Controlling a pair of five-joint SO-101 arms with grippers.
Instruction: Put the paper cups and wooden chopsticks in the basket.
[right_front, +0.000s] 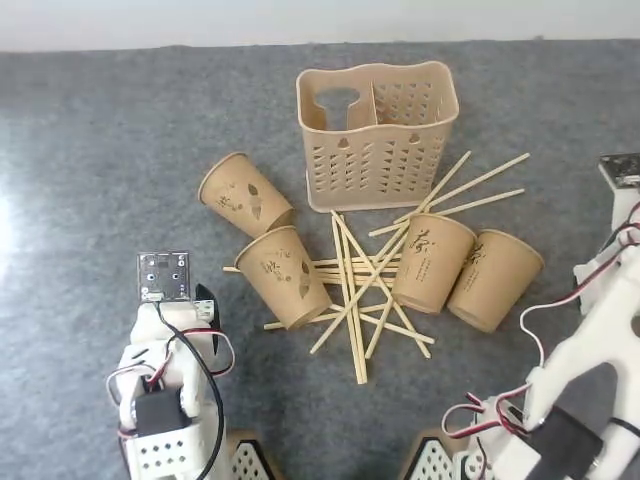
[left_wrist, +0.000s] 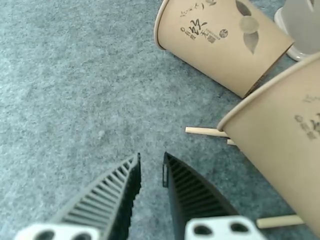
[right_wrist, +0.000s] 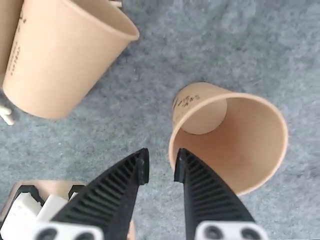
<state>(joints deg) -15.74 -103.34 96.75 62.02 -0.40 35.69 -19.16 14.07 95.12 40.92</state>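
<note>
As its jaws gape slightly, the left arm (right_front: 165, 400) crouches — aimed downward.

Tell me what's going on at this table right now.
The tidy-up has barely begun: nothing is in the basket yet. Four paper cups lie on their sides around a scatter of wooden chopsticks. The left end effector hovers empty near two cups. The right end effector, also empty, hangs by the rim of another cup.
</note>
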